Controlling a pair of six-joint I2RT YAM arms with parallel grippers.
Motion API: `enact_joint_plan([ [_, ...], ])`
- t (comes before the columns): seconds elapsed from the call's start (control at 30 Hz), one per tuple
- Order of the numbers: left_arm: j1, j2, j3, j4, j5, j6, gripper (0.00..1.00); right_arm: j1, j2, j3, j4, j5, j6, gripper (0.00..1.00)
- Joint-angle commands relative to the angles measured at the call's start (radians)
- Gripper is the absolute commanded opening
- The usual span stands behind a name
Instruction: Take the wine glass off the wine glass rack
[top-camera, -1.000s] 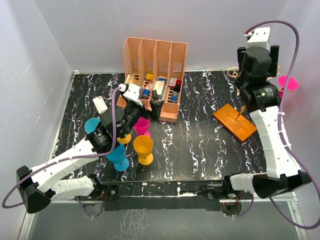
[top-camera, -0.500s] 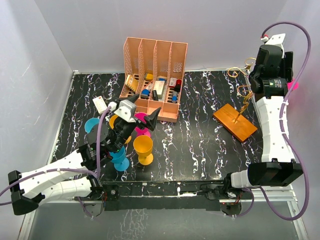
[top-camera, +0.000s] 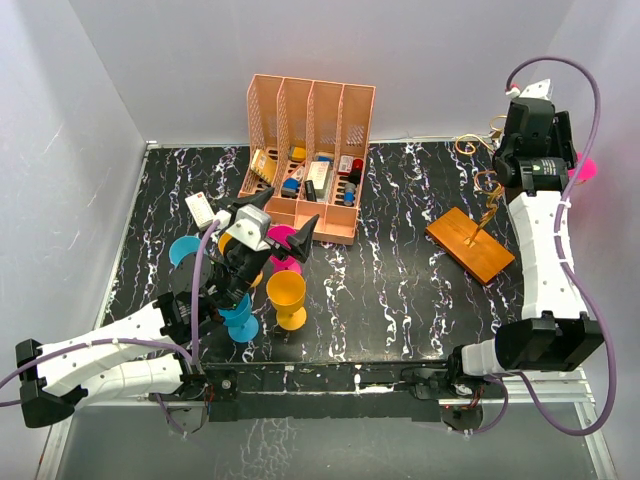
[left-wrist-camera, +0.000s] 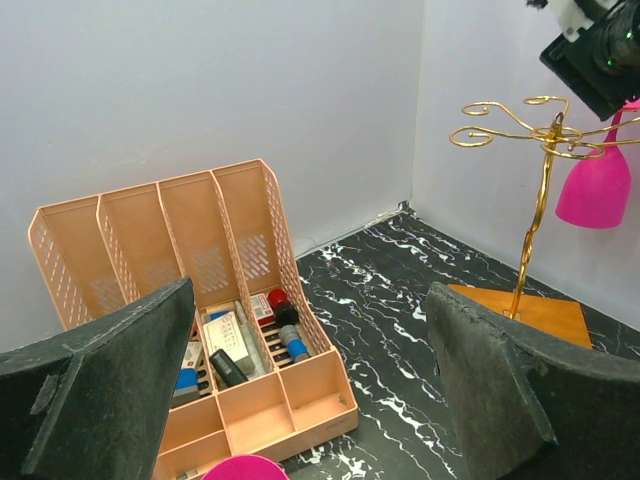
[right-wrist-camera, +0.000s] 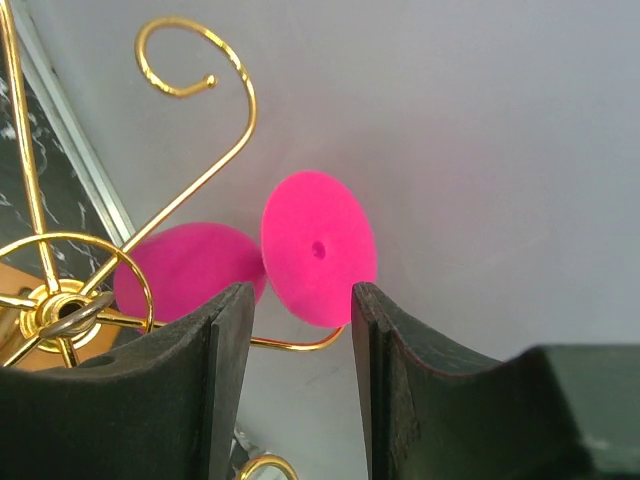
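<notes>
Pink wine glass (right-wrist-camera: 318, 250) hangs bowl-down, foot caught on a curled hook of the gold rack (left-wrist-camera: 541, 200), near the far right wall. One glass on the rack. Right gripper (right-wrist-camera: 300, 300) narrowly parted, framing the foot, likely to lift it free. Left gripper (left-wrist-camera: 310, 290) wide, empty, above at least four cups (top-camera: 287, 292).

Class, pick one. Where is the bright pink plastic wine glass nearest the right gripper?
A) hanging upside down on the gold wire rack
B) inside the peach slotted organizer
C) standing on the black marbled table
A: the pink wine glass hangs bowl-down from a curled arm of the gold wire rack.
</notes>
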Motion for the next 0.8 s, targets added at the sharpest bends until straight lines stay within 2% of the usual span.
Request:
enact_joint_plan([
  [0.0, -0.010, -0.019, -0.009, 0.043, -0.025, 0.023, 0.97, -0.001, -0.025, -0.067, 0.111, 0.068, -0.135, 0.48],
  [0.4, -0.012, -0.022, -0.013, 0.054, -0.055, 0.032, 0.97, -0.001, 0.001, -0.097, 0.213, 0.120, -0.259, 0.47],
  [0.77, -0.012, -0.028, -0.018, 0.070, -0.080, 0.039, 0.97, 0.000, 0.030, -0.085, 0.237, 0.127, -0.304, 0.43],
])
